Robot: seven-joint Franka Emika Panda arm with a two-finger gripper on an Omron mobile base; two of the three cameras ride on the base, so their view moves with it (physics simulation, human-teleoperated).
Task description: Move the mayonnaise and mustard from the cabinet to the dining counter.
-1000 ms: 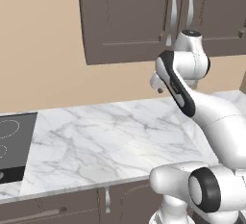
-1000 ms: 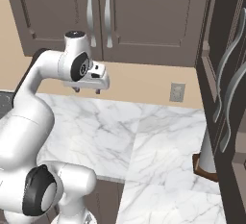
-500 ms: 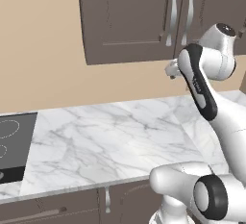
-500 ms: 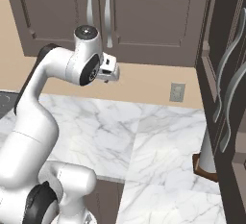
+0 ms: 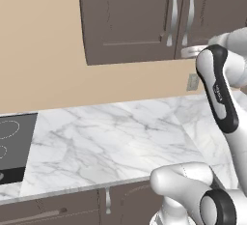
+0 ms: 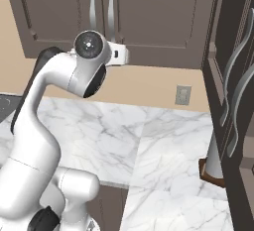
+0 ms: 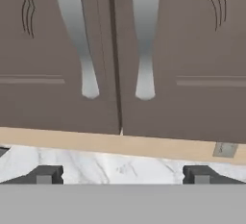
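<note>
Jaws are standing wide open as the gripper (image 7: 122,175) is facing the shut cabinet (image 7: 182,50); best to be centring on one handle (image 7: 144,35) before closing.

Shut cabinet (image 7: 120,50) doors hide whatever stands inside.

White Franka arm (image 6: 49,106), dark joints.
Glossy white rounded shells; black band along the upper link, with small pale lettering on it in the left base view. Round dark grey joint cap with a small white centre at the wrist (image 6: 89,44). Bulbous white base segments, black ring joint low down. Finger tips (image 7: 45,174) small, dark grey, blocky.
</note>
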